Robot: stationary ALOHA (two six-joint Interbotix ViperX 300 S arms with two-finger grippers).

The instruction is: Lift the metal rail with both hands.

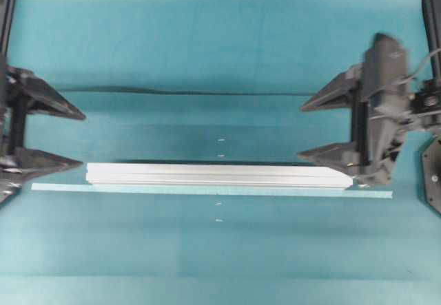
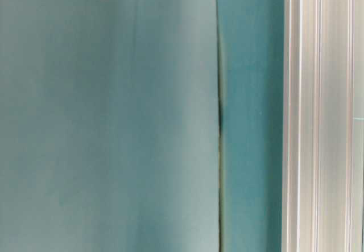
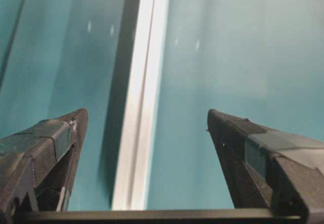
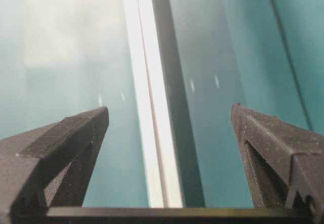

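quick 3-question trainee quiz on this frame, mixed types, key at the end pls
1. True or false: the left black lattice-fingered gripper is shut on the long silver grooved aluminium rail.
2. Multiple choice: the thin pale tape strip lies A) on top of the rail, B) along the rail's near side on the teal table cover, C) across the right black lattice-fingered gripper.
3. Which grippers are open?

Key: 1 false; 2 B; 3 both.

silver grooved metal rail (image 1: pixel 213 175), black tools (image 1: pixel 329 129), teal table (image 1: pixel 207 43)
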